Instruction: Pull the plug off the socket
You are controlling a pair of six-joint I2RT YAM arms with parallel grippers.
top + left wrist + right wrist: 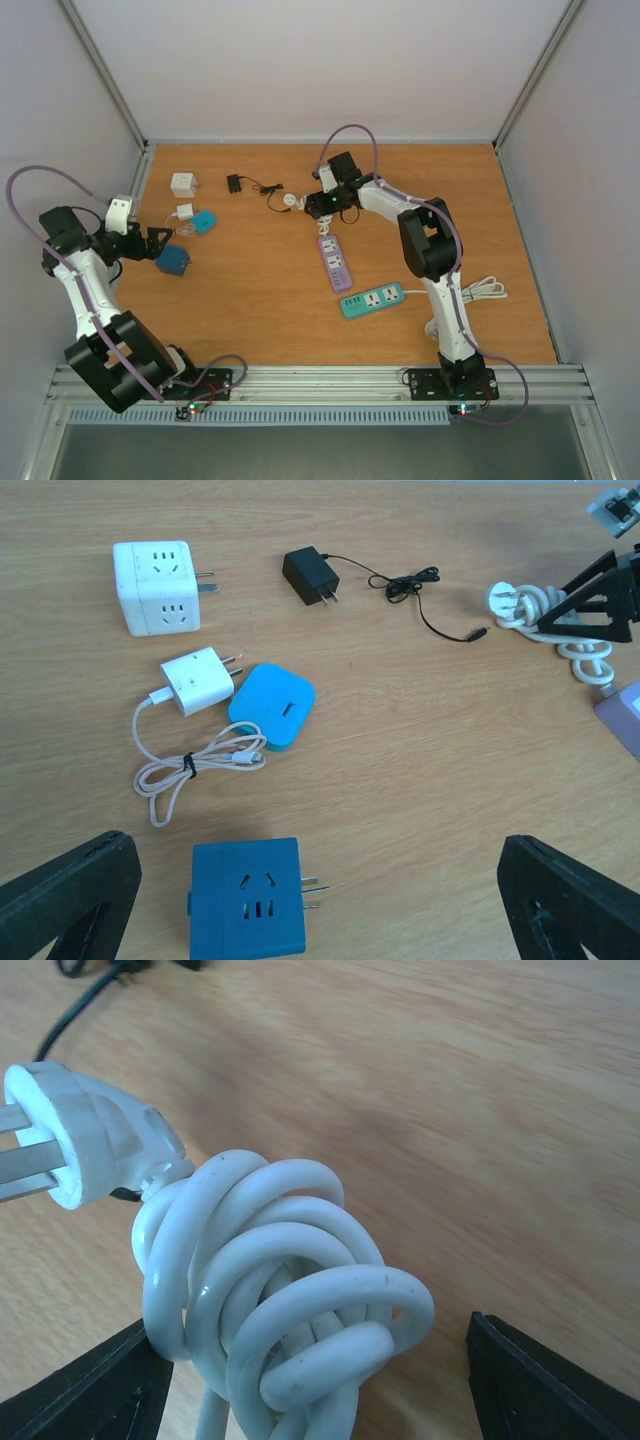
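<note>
Wood table (pixel 250 310). At the far left my left pincer (pixel 152 240) is wide open, empty, next to a dark blue cube adapter (pixel 173 261). At centre-back the white plug (pixel 85 1135) lies on the table, in no socket. In my right wrist view its long axis runs across the frame and its prongs point left. Its coiled cord (pixel 280 1280) sits between the fingers of my right pincer (pixel 320 1380), which is open, not clamped. The purple power strip (pixel 334 262) lies just nearer, long axis near-to-far. A teal strip (pixel 372 300) lies to its right.
</note>
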